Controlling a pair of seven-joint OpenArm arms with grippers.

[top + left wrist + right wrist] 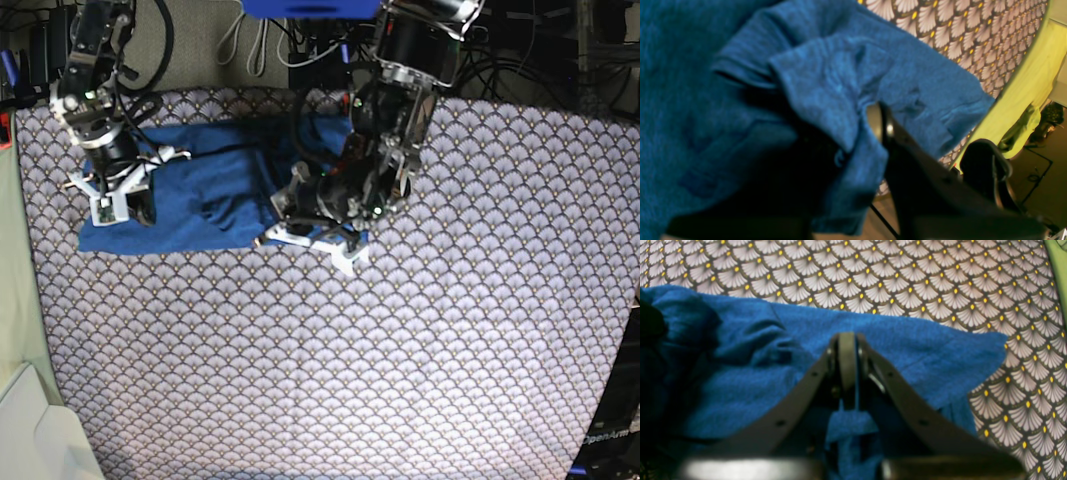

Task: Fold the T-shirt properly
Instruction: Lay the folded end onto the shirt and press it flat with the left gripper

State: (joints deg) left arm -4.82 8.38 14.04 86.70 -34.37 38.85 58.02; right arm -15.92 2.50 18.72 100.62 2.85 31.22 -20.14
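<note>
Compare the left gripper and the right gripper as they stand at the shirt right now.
The left gripper holds a thick bunch of the T-shirt, folds draped over one finger; the right gripper is above the shirt with closed, empty fingers. In the base view, the left works the shirt's bunched end nearer the patterned tablecloth's middle; the right sits over the flatter end by the table's side. Only the left has blue fabric between its fingers.

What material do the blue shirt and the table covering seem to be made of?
The T-shirt looks like soft knit fabric, matte and slightly fuzzy: it bunches into limp folds and shows a heathered grain. The table covering appears to be a printed cloth or coated sheet with a fan-scale pattern and yellow dots; it lies flat and smooth, and which one is unclear.
</note>
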